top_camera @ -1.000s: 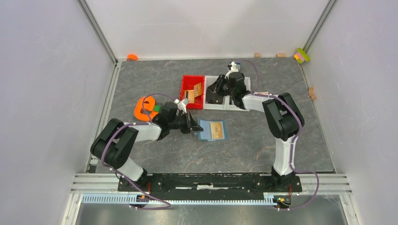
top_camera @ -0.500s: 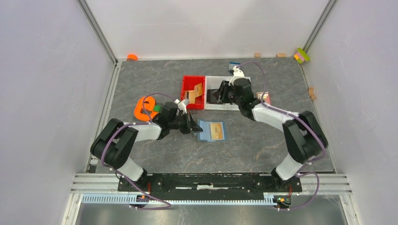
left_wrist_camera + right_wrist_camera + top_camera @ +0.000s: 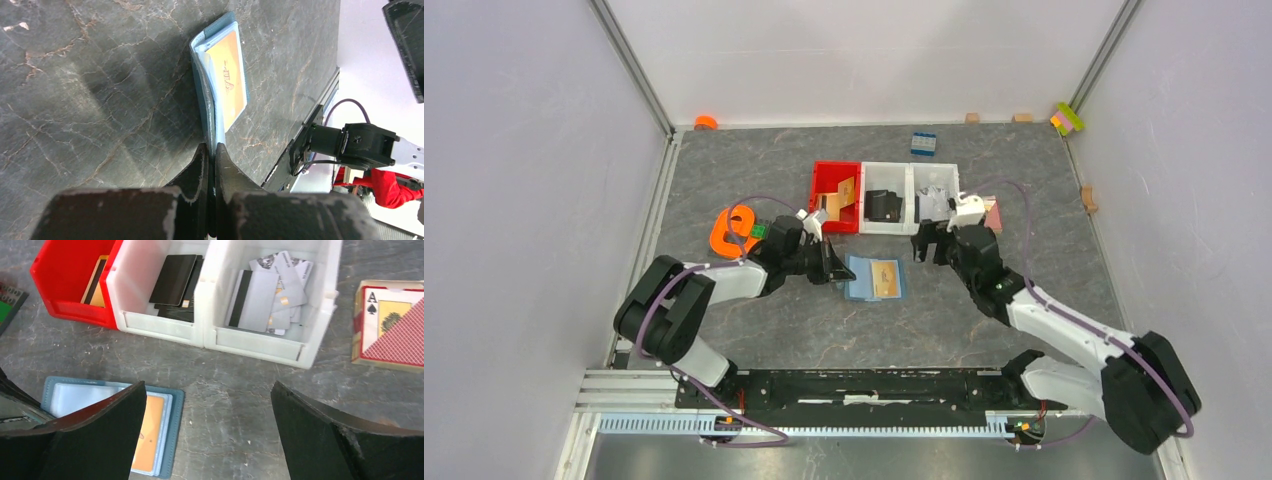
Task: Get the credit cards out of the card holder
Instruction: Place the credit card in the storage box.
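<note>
The steel-blue card holder [image 3: 861, 290] lies open on the table with a tan-gold credit card [image 3: 885, 277] in its right half. My left gripper [image 3: 837, 270] is shut on the holder's left edge; the left wrist view shows the fingertips [image 3: 200, 159] pinching the holder [image 3: 204, 95] beside the card [image 3: 229, 75]. My right gripper [image 3: 928, 244] hangs open and empty, right of the holder and in front of the bins. In the right wrist view its jaws stand wide over bare table [image 3: 208, 390], with the holder [image 3: 172, 412] at the lower left.
A red bin [image 3: 826, 170] holds a tan card [image 3: 95, 285]; one white bin [image 3: 145, 322] holds black cards [image 3: 172, 277], the other [image 3: 260, 342] silvery cards [image 3: 270, 290]. A playing-card box [image 3: 395, 325] lies right of them. An orange roll [image 3: 732, 230] sits behind my left arm, and a blue brick [image 3: 923, 143] at the back.
My right gripper has drawn back from over the white bins towards the near side and its jaws have opened wide. The left gripper and the card holder have not moved.
</note>
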Motion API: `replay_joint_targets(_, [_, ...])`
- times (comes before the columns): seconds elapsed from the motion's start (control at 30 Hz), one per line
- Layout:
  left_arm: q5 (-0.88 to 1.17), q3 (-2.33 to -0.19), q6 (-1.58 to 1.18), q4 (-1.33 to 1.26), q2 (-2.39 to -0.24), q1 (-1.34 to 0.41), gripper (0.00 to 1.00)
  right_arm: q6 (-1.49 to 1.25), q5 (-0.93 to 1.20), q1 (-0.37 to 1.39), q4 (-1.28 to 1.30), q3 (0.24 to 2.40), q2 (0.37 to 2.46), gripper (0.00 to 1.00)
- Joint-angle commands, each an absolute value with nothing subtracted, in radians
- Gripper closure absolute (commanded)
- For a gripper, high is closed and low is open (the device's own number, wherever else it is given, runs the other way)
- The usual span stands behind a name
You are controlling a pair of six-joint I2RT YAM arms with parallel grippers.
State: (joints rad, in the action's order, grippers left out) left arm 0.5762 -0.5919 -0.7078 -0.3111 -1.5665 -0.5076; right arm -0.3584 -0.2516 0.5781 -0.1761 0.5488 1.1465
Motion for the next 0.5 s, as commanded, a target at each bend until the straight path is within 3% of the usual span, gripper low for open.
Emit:
replay_joint_targets(0.0, [0.566, -0.611, -0.658, -0.326, -1.507, -0.516, 0.98, -0.347, -0.292, 0.580, -0.373, 0.384, 1.053, 0.02])
replay_joint_targets(0.13, [0.581, -0.612, -0.664, -0.341, -1.508, -0.520, 0.98, -0.294, -0.014, 0.578, -0.477, 0.350, 1.105, 0.02])
replay_joint_targets(0.23, [0.576, -0.606, -0.658, -0.342, -1.485, -0.523, 0.98, -0.296, -0.042, 0.577, -0.367, 0.407, 1.180, 0.02])
replay_joint_targets(0.47, [0.599, -0.577, -0.664, -0.408, -1.452, -0.532, 0.98, -0.351, -0.012, 0.577, -0.468, 0.306, 1.170, 0.02])
